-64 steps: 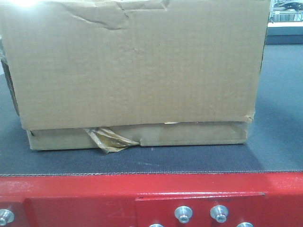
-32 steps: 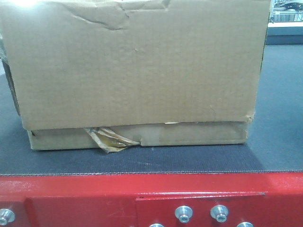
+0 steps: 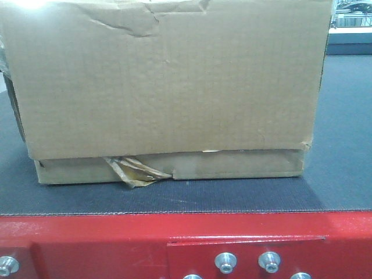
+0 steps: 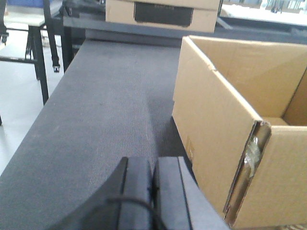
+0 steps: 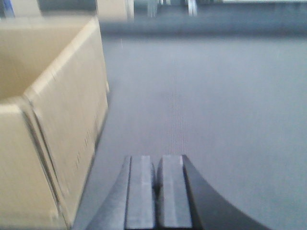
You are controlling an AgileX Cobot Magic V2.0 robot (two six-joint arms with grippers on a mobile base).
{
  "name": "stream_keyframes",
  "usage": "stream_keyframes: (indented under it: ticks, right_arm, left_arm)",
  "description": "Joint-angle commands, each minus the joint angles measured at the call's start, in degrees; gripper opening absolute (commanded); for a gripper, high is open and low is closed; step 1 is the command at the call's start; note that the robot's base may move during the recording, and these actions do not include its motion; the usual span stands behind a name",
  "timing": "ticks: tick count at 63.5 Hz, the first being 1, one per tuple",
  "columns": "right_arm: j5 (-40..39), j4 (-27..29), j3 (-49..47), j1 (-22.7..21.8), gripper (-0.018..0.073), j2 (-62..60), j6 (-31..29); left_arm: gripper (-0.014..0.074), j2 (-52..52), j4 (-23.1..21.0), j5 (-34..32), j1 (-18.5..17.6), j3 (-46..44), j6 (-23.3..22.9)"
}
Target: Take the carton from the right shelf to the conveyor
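Note:
A brown carton point(image 3: 168, 87) with an open top and torn tape at its base rests on the dark grey belt of the conveyor point(image 3: 343, 145), above its red bolted frame point(image 3: 116, 238). In the left wrist view my left gripper point(image 4: 153, 164) is shut and empty, low over the belt just left of the carton point(image 4: 216, 120), not touching it. My right gripper point(image 5: 157, 160) is likewise shut on nothing, a short way to the right of the carton point(image 5: 62, 96). That view is blurred. The right shelf is out of view.
A second carton point(image 4: 160, 12) with a dark panel stands on a dark surface beyond the belt's far end. Dark frame legs point(image 4: 45, 52) rise from the pale floor left of the conveyor. Belt point(image 5: 216, 105) stretches away right of the carton.

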Motion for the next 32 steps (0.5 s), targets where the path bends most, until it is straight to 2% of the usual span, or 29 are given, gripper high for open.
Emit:
stream_keyframes:
  ticks: [1,32]
  right_arm:
    - [-2.4,-0.7,0.2,-0.1,-0.0060,-3.6,-0.9]
    - [-3.0,-0.7,0.2,-0.1,-0.0060,-4.8,-0.9]
  left_arm:
    - [-0.0010,-0.9,0.3,-1.6,0.3,0.1,0.0]
    - [-0.0010,-0.9,0.3,-1.6,0.3,0.1,0.0]
